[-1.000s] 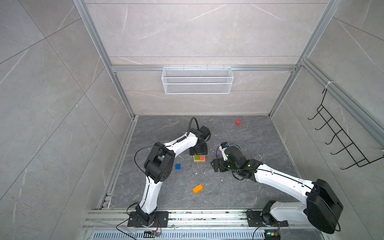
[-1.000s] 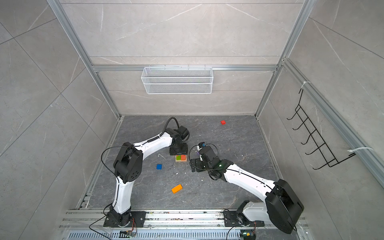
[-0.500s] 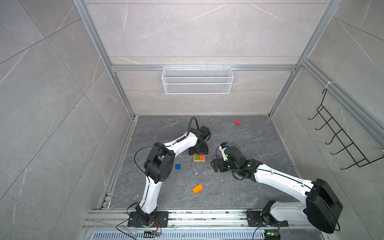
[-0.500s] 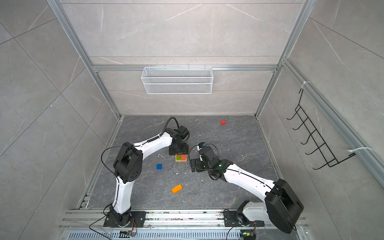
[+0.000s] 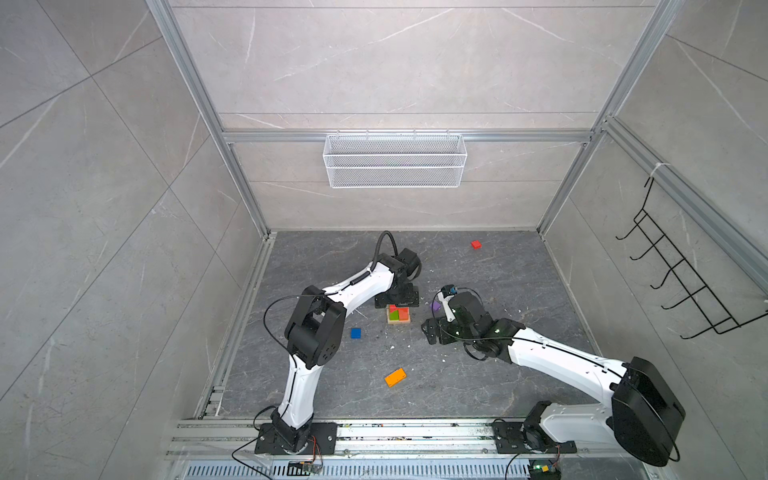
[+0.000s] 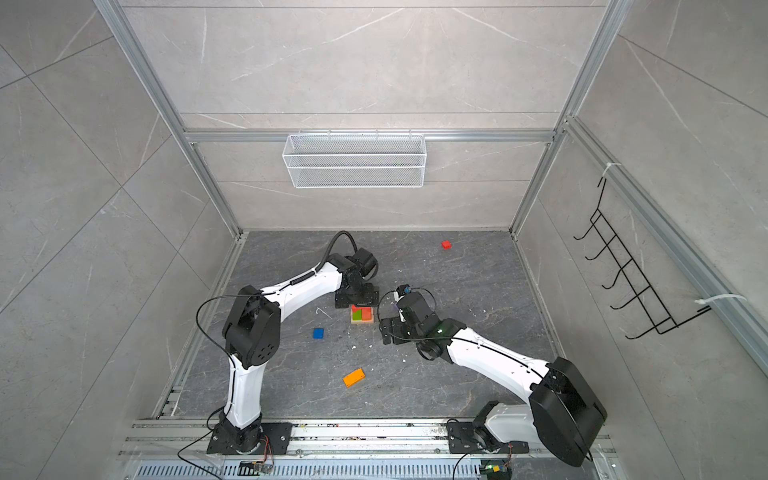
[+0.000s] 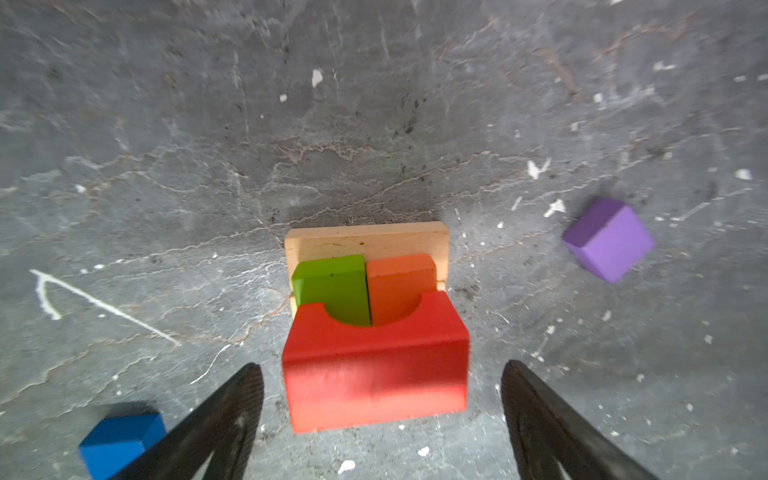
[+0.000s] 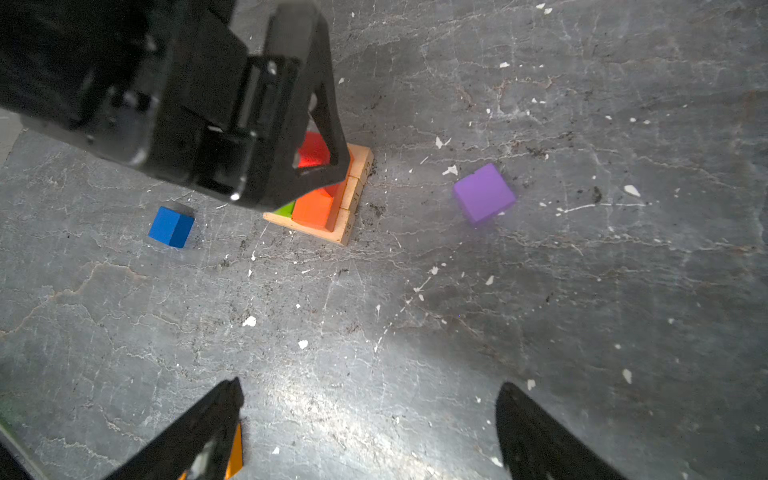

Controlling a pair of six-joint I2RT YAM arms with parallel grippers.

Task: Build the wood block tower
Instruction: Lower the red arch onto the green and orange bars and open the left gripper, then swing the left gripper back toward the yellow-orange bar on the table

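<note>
The wood block tower (image 5: pixel 398 314) (image 6: pixel 362 314) stands mid-floor. Its tan base (image 7: pixel 365 243) carries a green slab (image 7: pixel 332 282) and an orange slab (image 7: pixel 399 282), with a red arch block (image 7: pixel 374 361) resting across them. My left gripper (image 7: pixel 380 374) (image 5: pixel 397 297) is open, its fingers either side of the red arch with floor showing in both gaps. My right gripper (image 8: pixel 370 386) (image 5: pixel 432 330) is open and empty over bare floor, to the right of the tower. A purple cube (image 7: pixel 609 241) (image 8: pixel 484 193) and a blue cube (image 7: pixel 118 436) (image 8: pixel 171 226) lie loose on the floor.
An orange flat block (image 5: pixel 395 377) lies nearer the front rail and a small red block (image 5: pixel 476 244) near the back wall. A white wire basket (image 5: pixel 395 162) hangs on the back wall and a black hook rack (image 5: pixel 681 286) on the right wall.
My left gripper's jaws have widened away from the red arch block, which stays on the tower. Both arms keep roughly the same places.
</note>
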